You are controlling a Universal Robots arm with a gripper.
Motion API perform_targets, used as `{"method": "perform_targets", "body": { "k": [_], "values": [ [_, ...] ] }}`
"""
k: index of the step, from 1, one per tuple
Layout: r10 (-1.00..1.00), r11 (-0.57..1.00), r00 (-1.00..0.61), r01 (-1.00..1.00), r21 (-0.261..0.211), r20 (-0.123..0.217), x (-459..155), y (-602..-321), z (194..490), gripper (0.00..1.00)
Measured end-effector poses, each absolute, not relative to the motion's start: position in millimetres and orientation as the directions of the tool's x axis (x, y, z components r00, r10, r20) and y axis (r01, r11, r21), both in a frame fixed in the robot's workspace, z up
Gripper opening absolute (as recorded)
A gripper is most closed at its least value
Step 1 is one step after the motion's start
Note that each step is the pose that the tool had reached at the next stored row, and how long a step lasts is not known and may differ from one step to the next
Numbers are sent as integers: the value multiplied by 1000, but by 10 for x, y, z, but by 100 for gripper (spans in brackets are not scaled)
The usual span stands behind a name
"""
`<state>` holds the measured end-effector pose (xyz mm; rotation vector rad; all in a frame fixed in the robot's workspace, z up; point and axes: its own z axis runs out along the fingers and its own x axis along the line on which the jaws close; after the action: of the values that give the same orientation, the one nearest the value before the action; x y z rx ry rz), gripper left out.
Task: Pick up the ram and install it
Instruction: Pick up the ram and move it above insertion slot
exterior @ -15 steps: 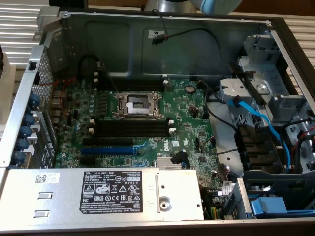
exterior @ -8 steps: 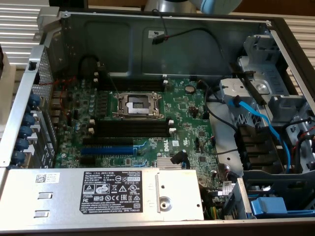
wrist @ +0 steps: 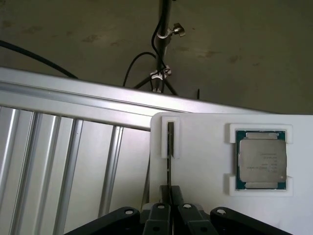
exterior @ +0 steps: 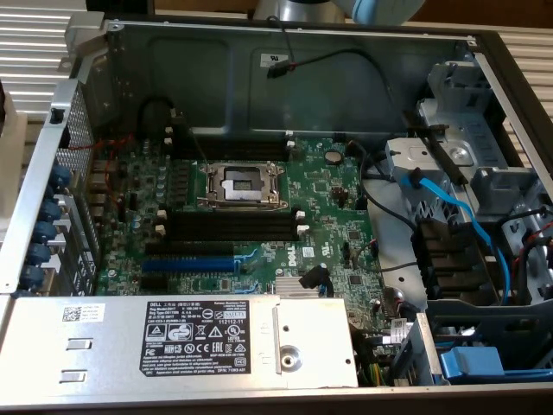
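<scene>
The open computer case [exterior: 346, 78] holds the motherboard [exterior: 328, 199], its black memory slots [exterior: 229, 226] empty. On the white holder [wrist: 205, 161], beside a processor chip [wrist: 261, 159], the ram [wrist: 169, 147] stands edge-on in its groove, with the jaws pinched narrow on its near edge. Such a thin grip could let the stick tilt, so it may bind in the groove or slip free when lifted
</scene>
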<state>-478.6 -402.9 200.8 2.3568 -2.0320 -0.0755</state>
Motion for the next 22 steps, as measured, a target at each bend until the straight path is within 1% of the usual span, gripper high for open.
{"method": "perform_targets", "body": {
  "k": [13,18,22],
  "values": [
    [-989,-147,147,-988,54,-18,-4787,-4029,2009,12],
    [-989,-147,147,-988,56,-3,-4787,-4029,2043,12],
    [-989,-147,147,-988,56,-2,-4786,-4029,2098,12]
  ]
}}
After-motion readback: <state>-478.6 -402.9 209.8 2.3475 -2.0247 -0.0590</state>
